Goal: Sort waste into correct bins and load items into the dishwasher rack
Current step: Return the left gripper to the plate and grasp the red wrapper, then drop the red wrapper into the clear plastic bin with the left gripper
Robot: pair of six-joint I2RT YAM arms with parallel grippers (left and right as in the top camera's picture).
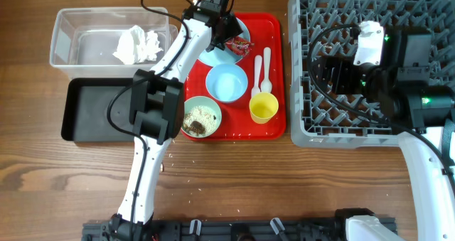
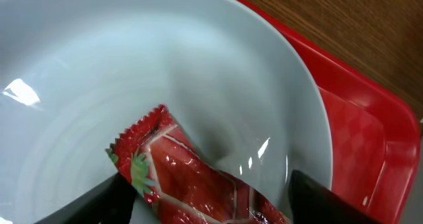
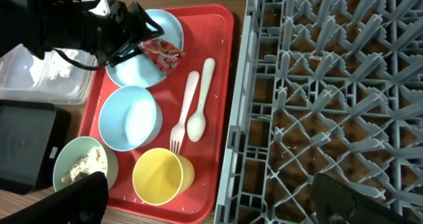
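left gripper (image 2: 211,201) spread wide, straddling the glossy red strawberry-print wrapper (image 2: 178,164) on the pale blue round plate (image 2: 132,65), at 12 o'clock on the flat red plastic tray (image 1: 270,28). right gripper (image 3: 215,201), fingers far apart, hangs over the large grey plastic grid rack (image 3: 330,85).

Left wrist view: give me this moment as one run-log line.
left jaws: open, straddling red wrapper on blue plate | right jaws: open, empty, over rack | tub: white paper inside

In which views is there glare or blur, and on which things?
Left wrist view: white glare spots on the pale blue plate, and the dark fingers are out of focus. Right wrist view: the fingers are blurred too, the rack is sharp. Overhead view: even light, sharp.
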